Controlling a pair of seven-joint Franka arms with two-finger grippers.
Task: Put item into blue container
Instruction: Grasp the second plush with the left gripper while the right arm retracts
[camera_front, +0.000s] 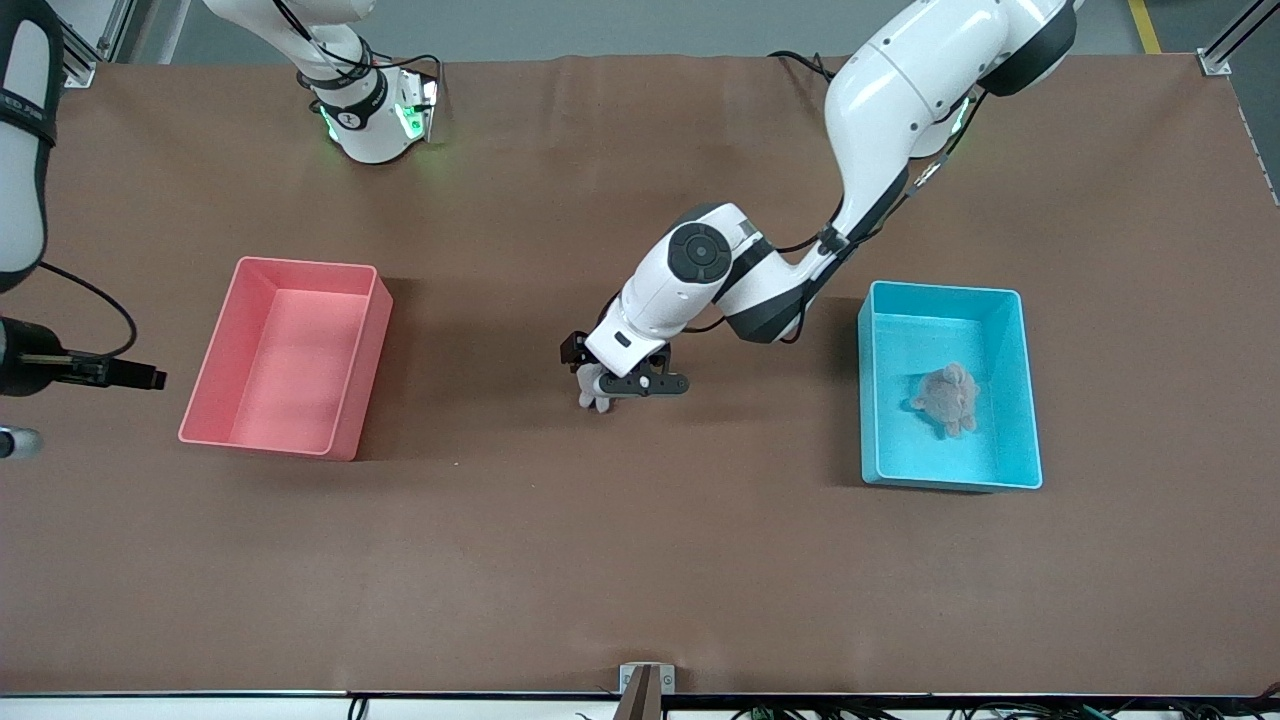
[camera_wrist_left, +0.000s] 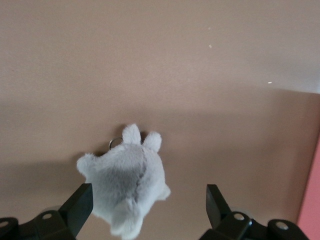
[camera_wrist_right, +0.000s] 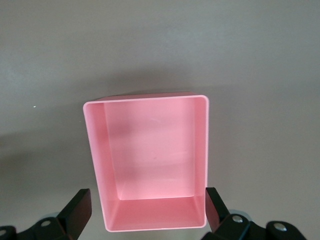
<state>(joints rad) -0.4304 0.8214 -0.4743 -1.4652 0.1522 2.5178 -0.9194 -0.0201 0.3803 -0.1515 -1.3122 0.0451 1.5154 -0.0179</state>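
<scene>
A small white plush toy (camera_front: 592, 390) (camera_wrist_left: 127, 182) with a metal ring lies on the brown table near its middle. My left gripper (camera_front: 643, 384) (camera_wrist_left: 148, 195) hangs open low over it. The toy sits below the fingers, not yet between them. The blue container (camera_front: 925, 330) stands toward the left arm's end of the table, with a grey plush toy (camera_front: 948, 398) lying in it. My right gripper (camera_wrist_right: 147, 200) waits open in the air, looking down on the pink bin (camera_wrist_right: 150, 150).
The pink bin (camera_front: 285, 360) stands toward the right arm's end of the table with nothing in it. Bare brown table lies between the white toy and the blue container.
</scene>
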